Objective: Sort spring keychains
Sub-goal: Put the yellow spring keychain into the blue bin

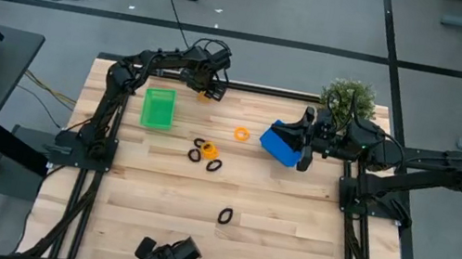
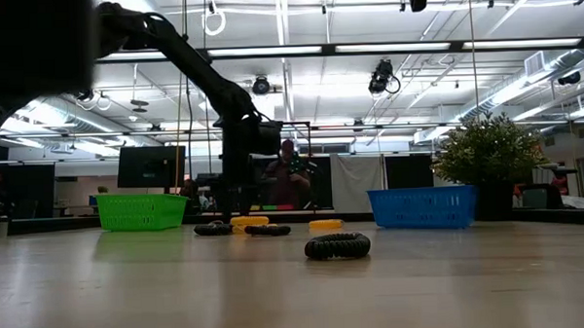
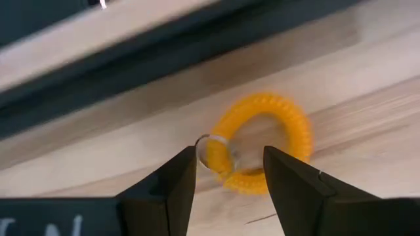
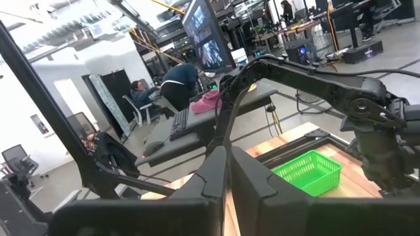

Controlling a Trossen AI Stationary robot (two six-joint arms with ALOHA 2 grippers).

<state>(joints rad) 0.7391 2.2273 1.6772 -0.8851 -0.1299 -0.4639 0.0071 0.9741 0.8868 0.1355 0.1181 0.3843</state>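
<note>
Black keychain (image 2: 337, 245) lies nearest; green basket (image 1: 158, 107) behind; left gripper (image 3: 230, 172) jaws apart astride orange keychain (image 3: 262, 141); right's together.

I count several small coiled loops on the wood. One orange keychain (image 3: 266, 143) lies flat near the far edge, its metal ring showing. Another orange loop (image 1: 240, 134) lies alone mid-table. A tight cluster (image 1: 204, 152) of orange and black loops, perhaps four, lies left of centre. One black loop (image 1: 225, 215) lies nearer.
</note>
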